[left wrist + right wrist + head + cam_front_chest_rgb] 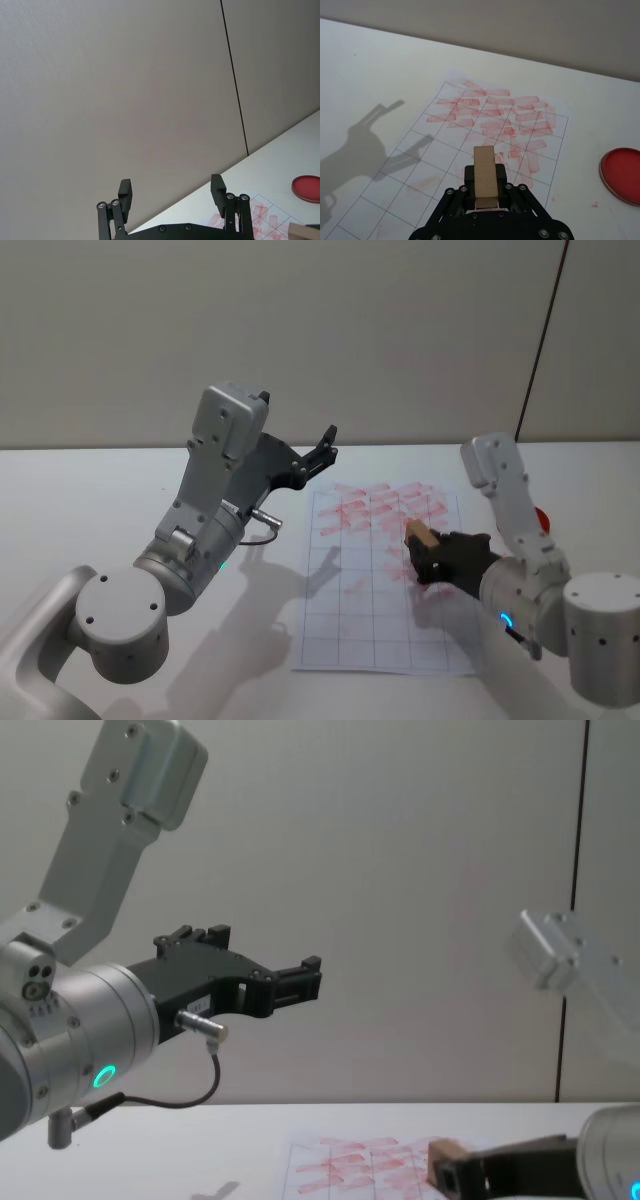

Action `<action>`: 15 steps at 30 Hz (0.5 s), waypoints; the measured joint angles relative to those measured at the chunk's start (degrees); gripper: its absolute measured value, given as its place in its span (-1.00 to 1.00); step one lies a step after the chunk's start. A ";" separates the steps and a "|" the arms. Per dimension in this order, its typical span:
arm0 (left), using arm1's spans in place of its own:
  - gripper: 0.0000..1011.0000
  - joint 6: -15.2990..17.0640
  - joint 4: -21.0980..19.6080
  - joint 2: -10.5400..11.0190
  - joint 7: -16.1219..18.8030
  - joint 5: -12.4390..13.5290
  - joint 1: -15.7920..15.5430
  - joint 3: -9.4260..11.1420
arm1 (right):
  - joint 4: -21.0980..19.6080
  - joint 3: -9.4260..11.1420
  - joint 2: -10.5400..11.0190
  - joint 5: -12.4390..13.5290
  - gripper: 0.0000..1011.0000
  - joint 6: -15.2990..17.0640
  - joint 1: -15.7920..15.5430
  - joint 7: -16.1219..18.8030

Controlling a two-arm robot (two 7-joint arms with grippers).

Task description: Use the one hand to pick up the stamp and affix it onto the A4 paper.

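**Stamp gripped in right end effector, over the printed paper**

Head view. Found the stamp [421, 534] clamped at the tip of the right end effector [420, 546], above the right half of the A4 paper [350, 625] and over cells already carrying red prints. Could not judge whether stamp and paper touch. Counted one stamp, one A4 paper, one red ink pad [543, 520] and two end effectors. Noted the red ink pad on the surface [100, 500] to the right of the paper, partly hidden behind the right arm [510, 500]. Logged the left end effector [325, 445] raised off the surface near the paper's far left corner, spread open and carrying nothing.

Left wrist view. Saw both black fingers [125, 193] set wide apart, with bare wall [125, 90] behind the gap. Picked out a printed corner of the paper, the red ink pad on the surface beyond it, and a tan corner of the stamp.

Right wrist view. Saw the stamp jutting forward from between the two fingers, pinched on its long sides and aimed at the printed cells. Noted prints crowded into the far rows, with only faint smears in the near rows. Placed the red ink pad well off the paper.

Chest view. Placed the stamp low, at the right end effector's tip, just over the paper. Placed the left end effector high and well apart from it.
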 joint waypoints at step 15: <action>0.98 0.00 0.00 0.00 0.00 0.00 0.00 0.00 | 2.64 -1.28 -0.03 -2.62 -0.56 0.53 -0.76 2.22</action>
